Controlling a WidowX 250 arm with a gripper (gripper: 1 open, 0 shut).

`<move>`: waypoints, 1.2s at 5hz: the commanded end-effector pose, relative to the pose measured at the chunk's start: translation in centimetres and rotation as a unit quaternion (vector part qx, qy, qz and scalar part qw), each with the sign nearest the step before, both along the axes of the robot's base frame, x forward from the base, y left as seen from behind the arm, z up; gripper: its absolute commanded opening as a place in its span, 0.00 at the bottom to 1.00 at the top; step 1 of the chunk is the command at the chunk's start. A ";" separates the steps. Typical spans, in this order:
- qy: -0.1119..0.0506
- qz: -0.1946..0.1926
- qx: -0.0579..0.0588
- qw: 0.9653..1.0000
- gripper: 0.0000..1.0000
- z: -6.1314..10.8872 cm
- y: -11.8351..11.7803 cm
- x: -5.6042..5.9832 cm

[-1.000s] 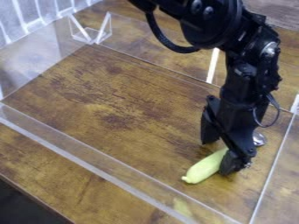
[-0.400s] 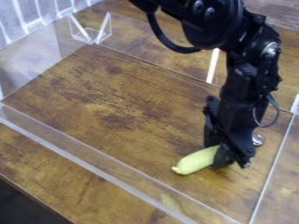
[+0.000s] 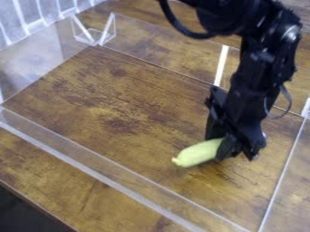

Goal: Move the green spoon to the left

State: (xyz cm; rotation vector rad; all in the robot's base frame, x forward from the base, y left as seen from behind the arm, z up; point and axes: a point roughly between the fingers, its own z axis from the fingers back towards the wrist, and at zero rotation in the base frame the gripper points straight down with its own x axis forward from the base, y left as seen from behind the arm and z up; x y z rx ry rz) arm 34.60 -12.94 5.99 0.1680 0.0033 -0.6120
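1. Black robot arm (image 3: 248, 54) reaching down from upper right into the frame, wrist pointing straight down at the wooden table (image 3: 109, 100).
2. Gripper (image 3: 233, 145) low over right side of table, jaws closed on green spoon (image 3: 198, 154) at its right end.
3. Only yellow-green handle visible, sticking out to the left and slightly downward from the fingers; metal bowl hidden behind the gripper.
4. Handle tilted, free left tip lower than the gripped end; cannot tell whether tip touches the wood or hangs just above it.
5. Spoon in right-hand part of the work area, near front clear wall (image 3: 109, 186), well apart from the left side of the table.
6. Clear acrylic barrier enclosing the wood surface: low wall along front-left edge, another upright panel (image 3: 285, 181) at far right, just beside the gripper.
7. Small clear stand (image 3: 94, 30) at top left, beyond the back edge of the enclosure, well apart from the arm.
8. Vertical white strip (image 3: 223, 65) behind the arm near upper right.
9. Cable (image 3: 285, 104) looping off the right side of the wrist.
10. Motion blur on arm and gripper; fingertip detail unclear.
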 end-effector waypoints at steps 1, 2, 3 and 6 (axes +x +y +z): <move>-0.069 0.051 0.004 0.996 0.00 7.2 1.2 0.9; -0.092 0.117 0.026 0.989 0.00 9.9 3.4 1.1; -0.111 0.141 0.027 0.983 0.00 11.0 3.8 1.3; -0.140 0.201 0.005 0.970 0.00 11.2 5.1 0.9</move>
